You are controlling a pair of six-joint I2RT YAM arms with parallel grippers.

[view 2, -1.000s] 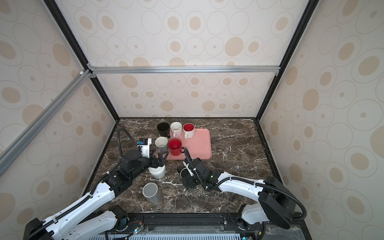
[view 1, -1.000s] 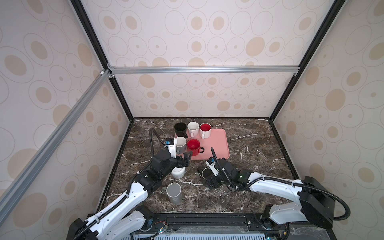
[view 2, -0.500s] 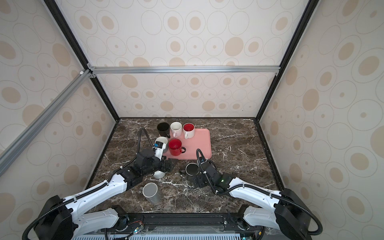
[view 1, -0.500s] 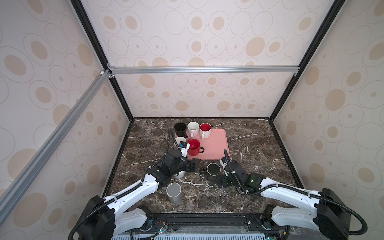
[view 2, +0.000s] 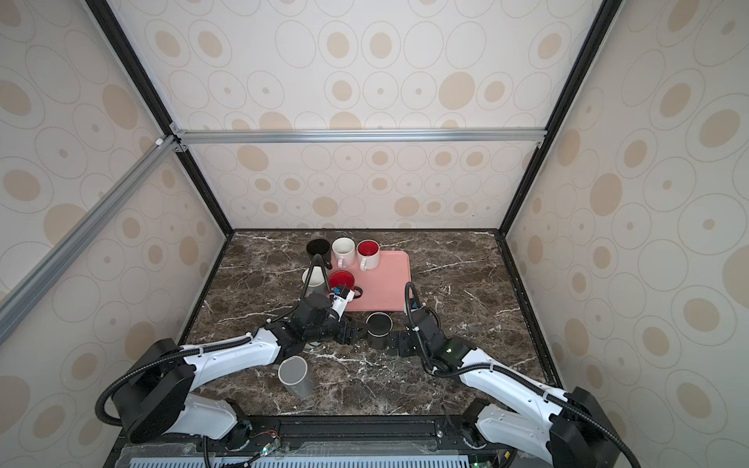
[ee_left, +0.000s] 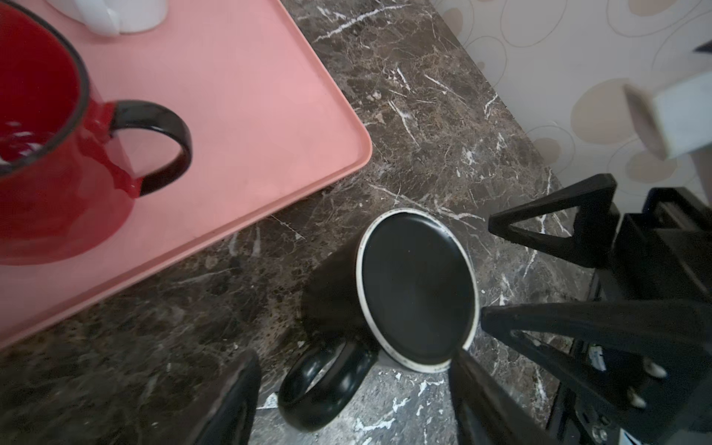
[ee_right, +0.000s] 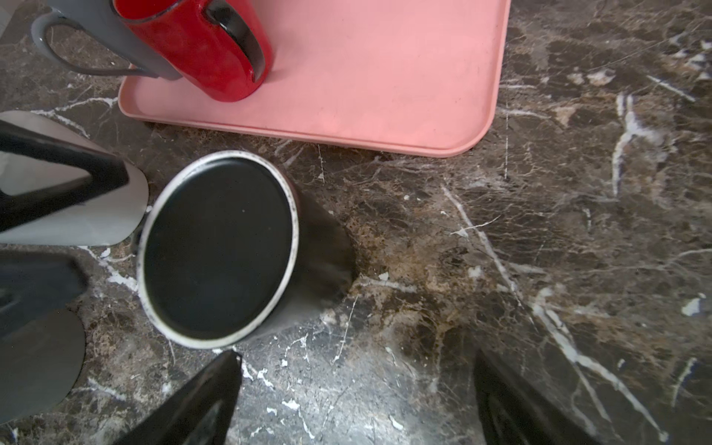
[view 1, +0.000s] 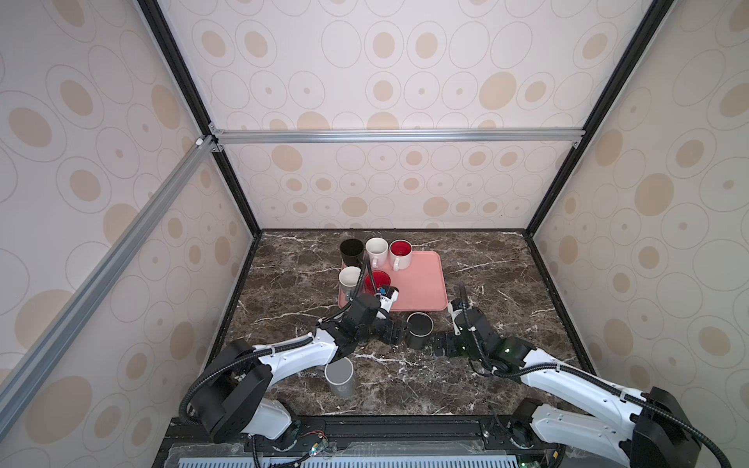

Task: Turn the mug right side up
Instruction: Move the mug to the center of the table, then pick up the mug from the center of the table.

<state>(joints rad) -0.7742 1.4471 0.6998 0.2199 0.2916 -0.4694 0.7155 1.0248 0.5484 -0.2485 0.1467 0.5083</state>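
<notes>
The black mug (view 1: 419, 330) (view 2: 379, 330) stands upside down on the marble table, just in front of the pink tray's near edge. Its flat, white-ringed base (ee_left: 418, 289) (ee_right: 217, 250) faces up. My left gripper (view 1: 395, 332) (view 2: 350, 334) (ee_left: 352, 393) reaches in from the mug's left. Its jaws are open and straddle the mug's black handle (ee_left: 323, 385), with a gap on each side. My right gripper (view 1: 439, 344) (view 2: 399, 342) (ee_right: 354, 389) sits just right of the mug, open and empty, not touching it.
The pink tray (view 1: 421, 283) (view 2: 385, 279) holds several upright mugs at its left end, including a red mug (ee_left: 46, 154) (ee_right: 200, 46). A grey mug (view 1: 339, 377) (view 2: 296, 377) stands at the front left. A white mug (ee_right: 77, 215) sits behind my left gripper's fingers.
My left arm has swung right, from the white mug to the black mug's handle, and its jaws have narrowed. My right gripper has drawn back to the right, away from the mug.
</notes>
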